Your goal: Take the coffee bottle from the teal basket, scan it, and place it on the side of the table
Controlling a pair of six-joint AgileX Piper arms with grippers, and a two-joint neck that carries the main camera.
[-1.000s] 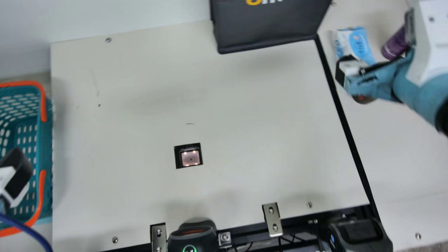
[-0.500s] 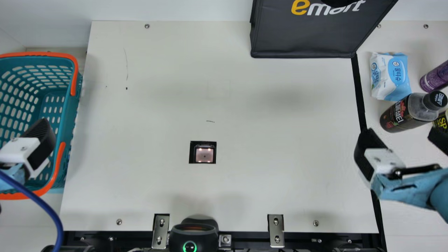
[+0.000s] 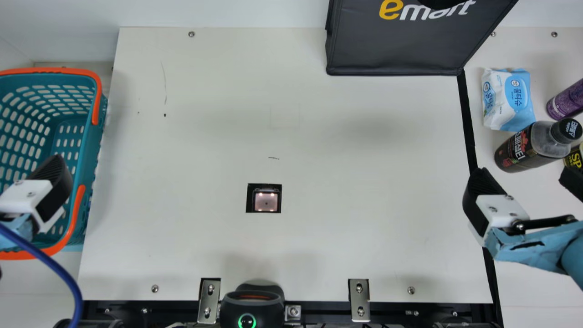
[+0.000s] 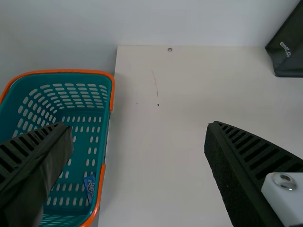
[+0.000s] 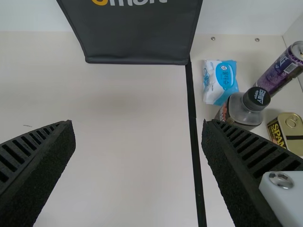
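The left claw (image 3: 51, 184) is held spread above the teal basket's (image 3: 93, 150) side, and the right claw (image 3: 521, 177) spread near the dark bottle (image 3: 530, 146).

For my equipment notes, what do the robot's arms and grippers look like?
Left gripper and right gripper have black ribbed fingers on white mounts with silver screws. Left arm and right arm show light blue parts, the right with a black rod. A blue cable curves near the left.

Near the left claw (image 3: 58, 177) the basket (image 3: 92, 141) is teal with orange handles (image 3: 96, 102) and rows of holes, and past the right claw (image 3: 524, 175) the pack (image 3: 508, 100) is blue and white.
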